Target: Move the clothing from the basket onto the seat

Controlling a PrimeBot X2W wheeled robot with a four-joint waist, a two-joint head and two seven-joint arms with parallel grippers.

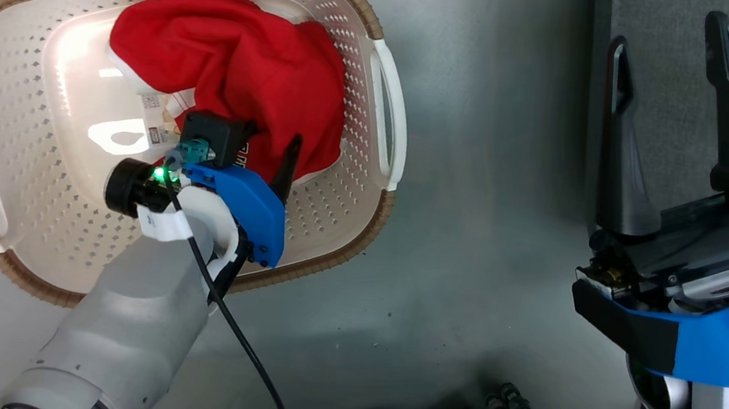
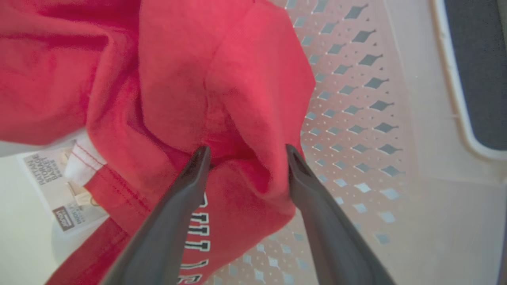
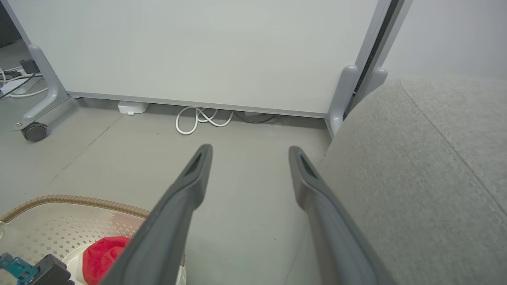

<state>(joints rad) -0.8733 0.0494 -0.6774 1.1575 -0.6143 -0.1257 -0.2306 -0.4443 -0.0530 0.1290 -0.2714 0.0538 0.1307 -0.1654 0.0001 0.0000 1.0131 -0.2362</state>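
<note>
Some clothing [image 2: 222, 99] inside left end effector [image 2: 246, 152]

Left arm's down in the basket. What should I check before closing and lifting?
1. Left gripper open, clothing fold between its fingers: ok.
2. Grip closed on the fabric: not ok, jaws apart.
3. Fingers free of basket wall: ok.
4. Right gripper open, holding nothing, outside basket: ok.
5. Seat beside right gripper: ok.
6. More clothing underneath: cannot tell.
</note>
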